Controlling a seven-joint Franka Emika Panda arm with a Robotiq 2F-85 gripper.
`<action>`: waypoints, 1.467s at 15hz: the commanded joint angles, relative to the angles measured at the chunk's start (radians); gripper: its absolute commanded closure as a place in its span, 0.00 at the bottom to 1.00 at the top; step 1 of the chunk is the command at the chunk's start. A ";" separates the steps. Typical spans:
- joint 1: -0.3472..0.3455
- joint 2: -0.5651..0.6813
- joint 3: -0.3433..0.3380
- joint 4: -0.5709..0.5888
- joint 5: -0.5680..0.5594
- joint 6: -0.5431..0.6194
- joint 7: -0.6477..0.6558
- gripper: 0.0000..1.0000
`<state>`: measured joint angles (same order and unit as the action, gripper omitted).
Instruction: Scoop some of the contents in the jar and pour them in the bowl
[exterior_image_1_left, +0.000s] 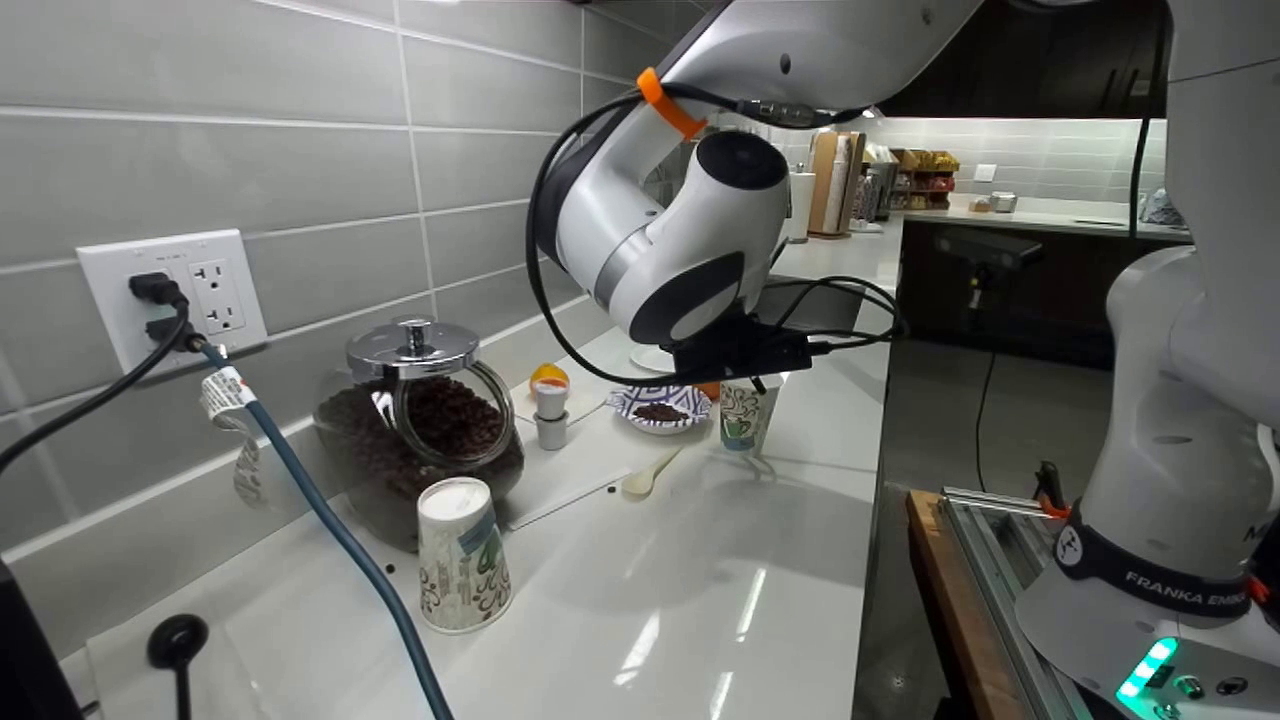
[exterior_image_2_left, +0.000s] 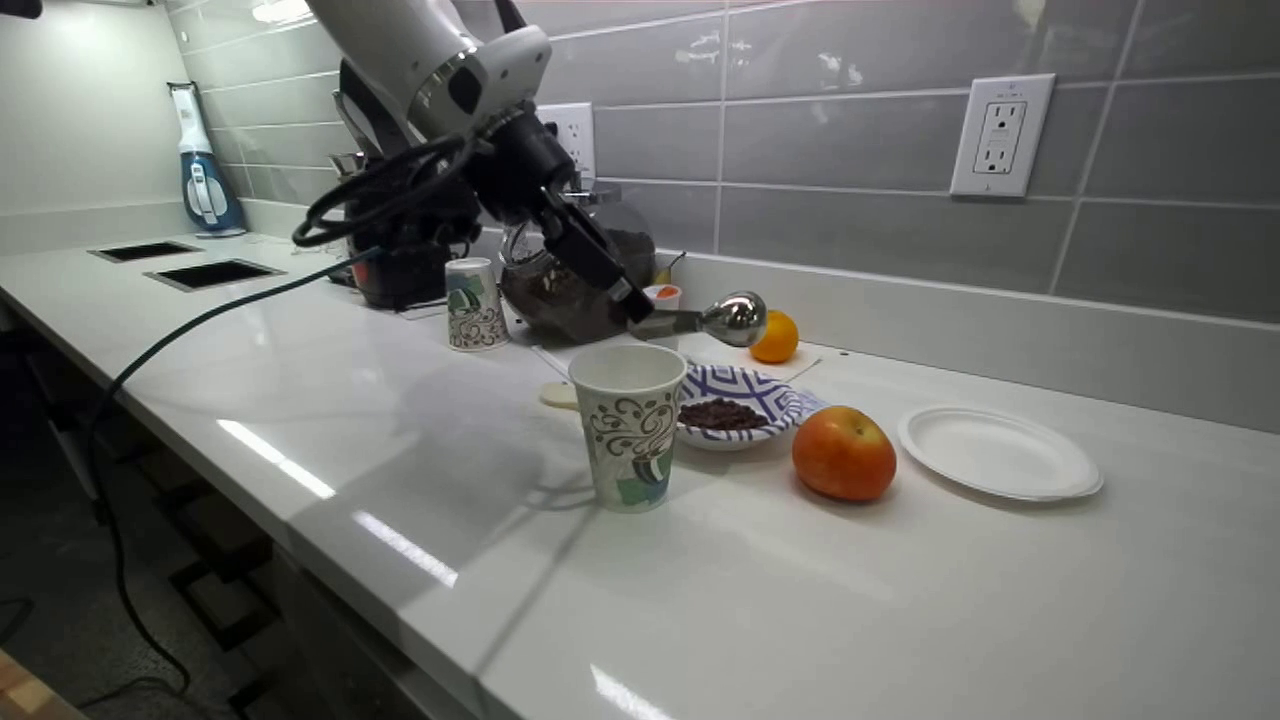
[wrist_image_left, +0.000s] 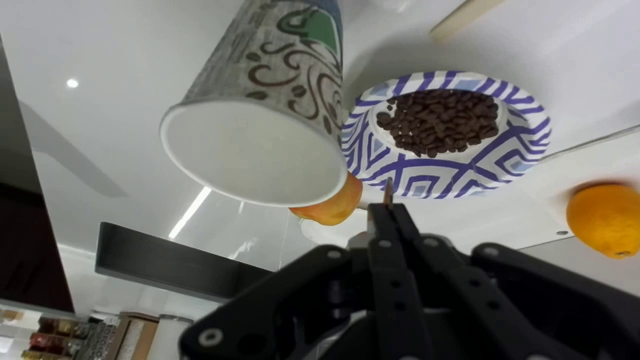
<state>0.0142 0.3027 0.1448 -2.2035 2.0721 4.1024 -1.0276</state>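
Observation:
The jar (exterior_image_1_left: 352, 455) is a large glass one with a metal lid, full of dark beans, against the wall in an exterior view. The bowl (wrist_image_left: 417, 175), white with a purple pattern, holds a patch of dark beans (wrist_image_left: 440, 122). My gripper (exterior_image_2_left: 637, 303) is shut on the handle of a shiny metal scoop (exterior_image_2_left: 738, 318), whose rounded head appears over the far side of the bowl. Only a thin metal edge shows past the fingertips (wrist_image_left: 382, 215) in the wrist view, with the bowl beyond. What the scoop head holds cannot be seen.
A paper cup (exterior_image_2_left: 630, 430) stands upright close beside the bowl; another cup (exterior_image_1_left: 465, 570) stands upside down by the jar. Around the bowl are an apple (exterior_image_2_left: 845, 455), an orange (exterior_image_2_left: 775, 337), a white plate (exterior_image_2_left: 1000, 452) and a pale spoon (exterior_image_1_left: 645, 482). A blue cable (exterior_image_1_left: 330, 520) crosses the counter.

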 joint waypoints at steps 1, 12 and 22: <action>0.029 0.040 -0.010 0.028 -0.044 0.052 0.008 0.99; 0.069 0.100 -0.010 0.022 -0.188 0.095 -0.070 0.99; 0.092 0.139 -0.020 -0.014 -0.261 0.145 -0.217 0.99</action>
<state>0.0837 0.4336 0.1391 -2.1984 1.8567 4.2125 -1.2071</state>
